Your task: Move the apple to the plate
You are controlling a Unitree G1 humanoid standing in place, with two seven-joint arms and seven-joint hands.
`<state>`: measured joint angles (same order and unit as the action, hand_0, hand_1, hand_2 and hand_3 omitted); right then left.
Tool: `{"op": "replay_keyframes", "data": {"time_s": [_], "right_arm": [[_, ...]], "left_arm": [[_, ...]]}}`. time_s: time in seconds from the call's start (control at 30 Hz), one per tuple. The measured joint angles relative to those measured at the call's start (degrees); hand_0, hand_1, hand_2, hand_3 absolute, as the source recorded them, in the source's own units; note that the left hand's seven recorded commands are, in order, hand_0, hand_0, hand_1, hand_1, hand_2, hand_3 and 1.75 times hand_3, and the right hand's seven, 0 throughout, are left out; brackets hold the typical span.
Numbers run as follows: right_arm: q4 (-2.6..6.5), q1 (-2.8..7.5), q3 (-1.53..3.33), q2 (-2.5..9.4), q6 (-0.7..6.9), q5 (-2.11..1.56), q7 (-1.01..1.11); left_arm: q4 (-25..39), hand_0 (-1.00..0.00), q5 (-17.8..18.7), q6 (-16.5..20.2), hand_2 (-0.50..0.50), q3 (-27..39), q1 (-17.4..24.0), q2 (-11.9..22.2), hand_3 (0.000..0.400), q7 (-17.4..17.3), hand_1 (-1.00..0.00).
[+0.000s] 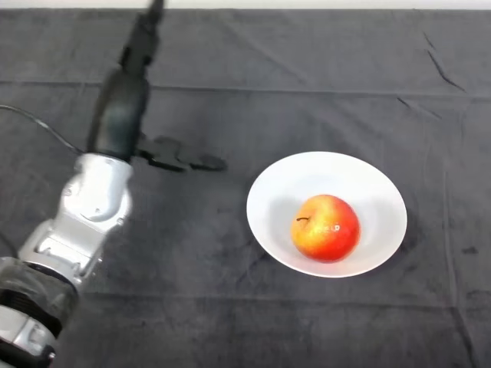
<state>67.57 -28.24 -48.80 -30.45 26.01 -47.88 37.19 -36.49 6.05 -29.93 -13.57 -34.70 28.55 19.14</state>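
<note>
While I look down from the head camera, the apple (326, 228) sits inside the white plate (284, 184), resting a little toward the near side of its bowl, stem mark turned to my left, red and yellow skin catching a small highlight. That plate lies on the counter (230, 307), right of centre, on the dark cloth that covers the whole surface. My left arm (88, 207) comes up from the lower left corner, silver-grey at the forearm, then black beyond the wrist, reaching toward the far edge. I see the left hand (146, 31) mostly as a narrow dark shape near the top of the view, well apart from the plate, and I cannot tell whether it is spread or curled. Between the arm and the plate I make out a dark jointed finger of that hand, just beside the black wrist section, which sticks out to the right.
</note>
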Motion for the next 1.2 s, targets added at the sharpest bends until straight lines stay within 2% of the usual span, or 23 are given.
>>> {"op": "replay_keyframes", "data": {"time_s": [0.27,0.5,0.7,0.83,1.0,1.2], "right_arm": [[0.0,0.0,-0.01,0.0,0.0,0.0,0.0],[0.0,0.0,0.0,0.0,0.0,0.0,0.0],[0.0,-0.01,0.0,0.0,0.0,0.0,-0.01],[0.0,-0.02,0.0,0.0,0.0,0.0,-0.01],[0.0,-0.03,-0.01,0.0,0.0,0.0,-0.01],[0.0,-0.03,-0.01,0.0,0.0,0.0,-0.01]], "left_arm": [[0.37,0.0,2.38,-0.05,0.0,6.4,2.87,3.03,0.0,-0.03,0.0],[2.65,0.0,4.22,0.03,0.0,12.94,7.46,4.52,0.0,0.01,0.0],[4.9,0.0,5.71,0.03,0.0,18.14,11.05,7.61,0.0,0.04,0.0],[5.76,0.0,6.25,0.04,0.0,21.93,11.99,8.23,0.0,0.47,0.0],[9.48,0.0,6.97,0.03,0.0,26.92,18.05,10.49,0.0,1.19,0.0],[9.5,0.0,7.17,0.03,0.0,31.26,21.78,10.69,0.0,2.95,0.0]]}}
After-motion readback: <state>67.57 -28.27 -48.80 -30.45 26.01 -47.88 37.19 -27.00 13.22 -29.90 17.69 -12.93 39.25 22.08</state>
